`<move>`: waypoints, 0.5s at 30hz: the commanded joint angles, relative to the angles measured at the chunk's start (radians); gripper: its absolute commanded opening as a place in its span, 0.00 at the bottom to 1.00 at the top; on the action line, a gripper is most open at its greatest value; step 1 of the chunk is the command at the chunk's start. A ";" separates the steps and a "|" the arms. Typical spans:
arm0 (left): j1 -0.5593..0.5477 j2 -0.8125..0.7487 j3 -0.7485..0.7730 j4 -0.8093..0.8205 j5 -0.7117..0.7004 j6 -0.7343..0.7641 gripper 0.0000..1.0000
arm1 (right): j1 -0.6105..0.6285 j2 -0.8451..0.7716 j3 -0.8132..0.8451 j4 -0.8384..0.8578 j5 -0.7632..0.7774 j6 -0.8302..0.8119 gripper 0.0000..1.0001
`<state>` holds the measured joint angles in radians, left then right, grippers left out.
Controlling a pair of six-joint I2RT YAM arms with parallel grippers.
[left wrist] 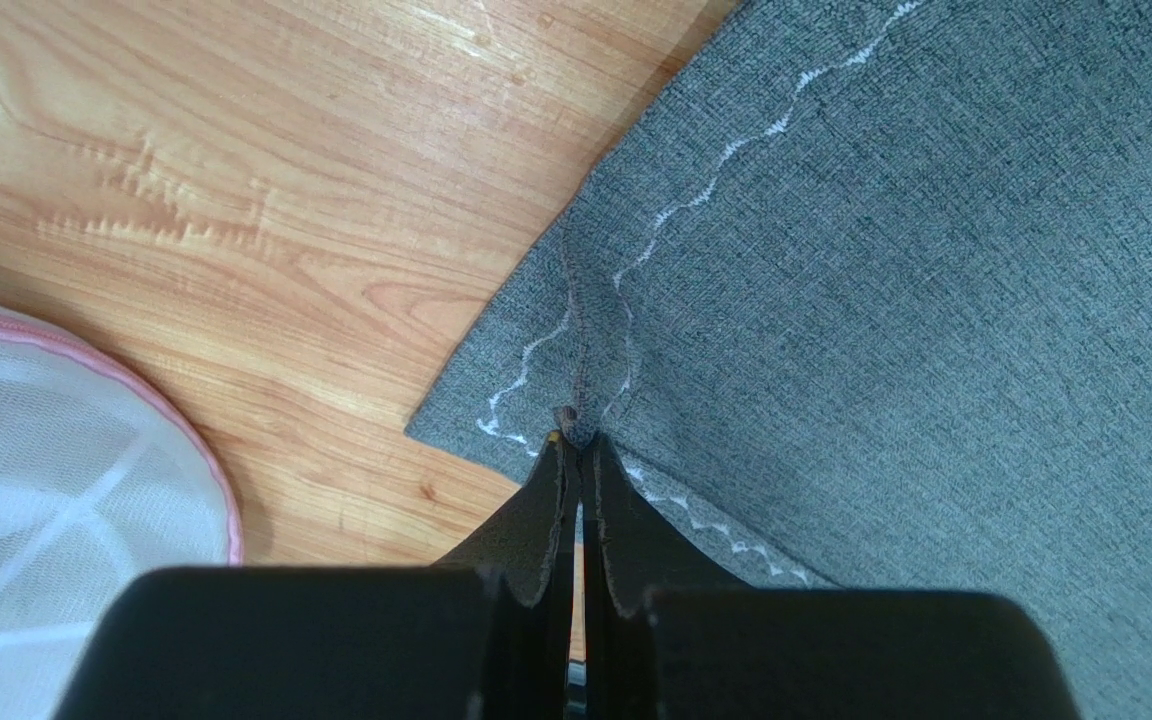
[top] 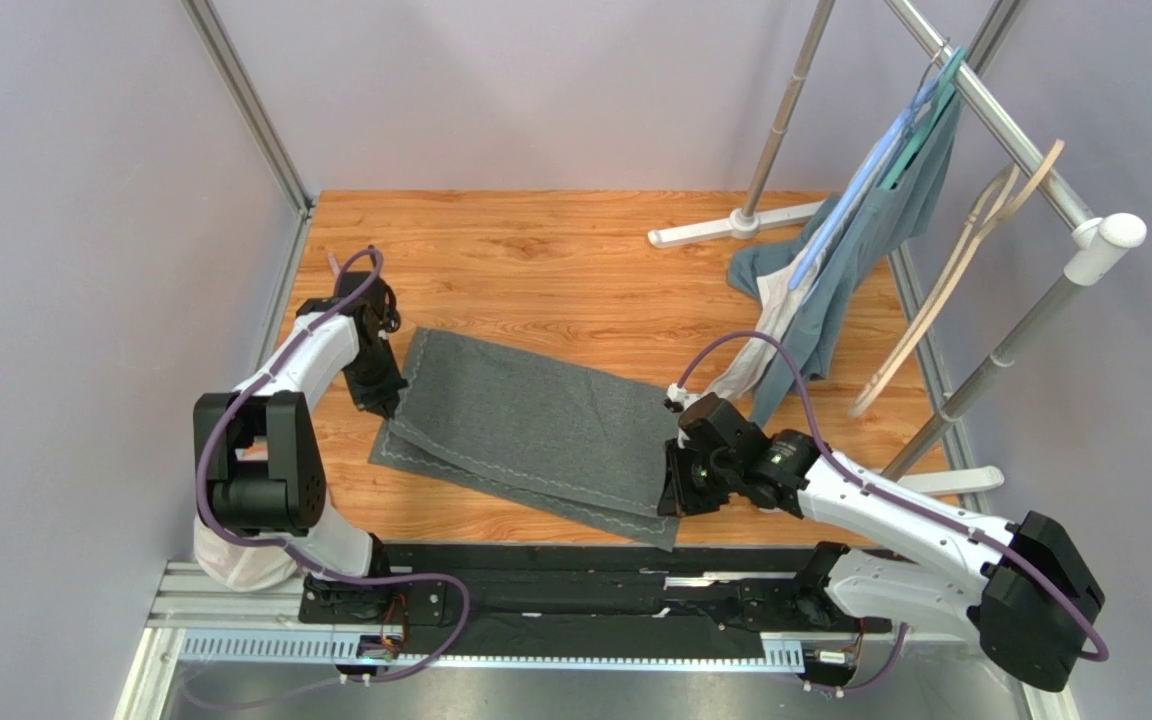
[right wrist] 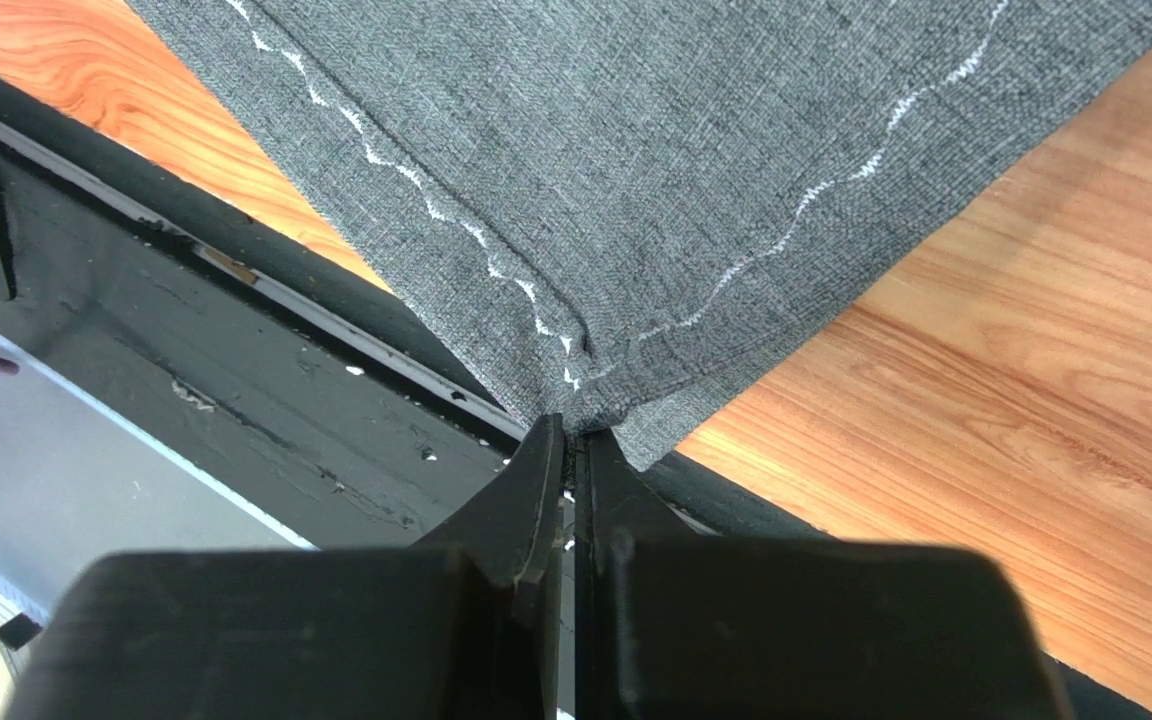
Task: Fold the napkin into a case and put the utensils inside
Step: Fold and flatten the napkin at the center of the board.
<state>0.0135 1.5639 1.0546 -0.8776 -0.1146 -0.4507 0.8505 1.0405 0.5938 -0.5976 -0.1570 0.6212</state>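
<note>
Napkin (top: 537, 428) lies half-folded; left gripper (left wrist: 579, 446) and right gripper (right wrist: 575, 435) each pinch an opposite end, jaws clamped on cloth, likely to hold the fold taut and aligned.

No text, label, brand, number or sign can be read in any view. The only markings are pale wavy stitched lines along the napkin (top: 537, 428) edges, forming no letters.
</note>
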 commanded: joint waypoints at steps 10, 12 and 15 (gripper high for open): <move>0.003 -0.013 -0.008 -0.001 -0.062 -0.020 0.00 | 0.022 -0.053 -0.037 0.042 -0.004 0.051 0.00; 0.005 -0.004 -0.013 0.002 -0.066 -0.020 0.00 | 0.022 -0.043 -0.060 0.062 -0.013 0.058 0.00; 0.003 0.002 -0.018 0.000 -0.077 -0.019 0.00 | 0.031 -0.033 -0.074 0.079 -0.024 0.069 0.00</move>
<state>0.0135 1.5639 1.0458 -0.8787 -0.1600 -0.4644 0.8696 1.0046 0.5453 -0.5598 -0.1638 0.6651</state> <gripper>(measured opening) 0.009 0.015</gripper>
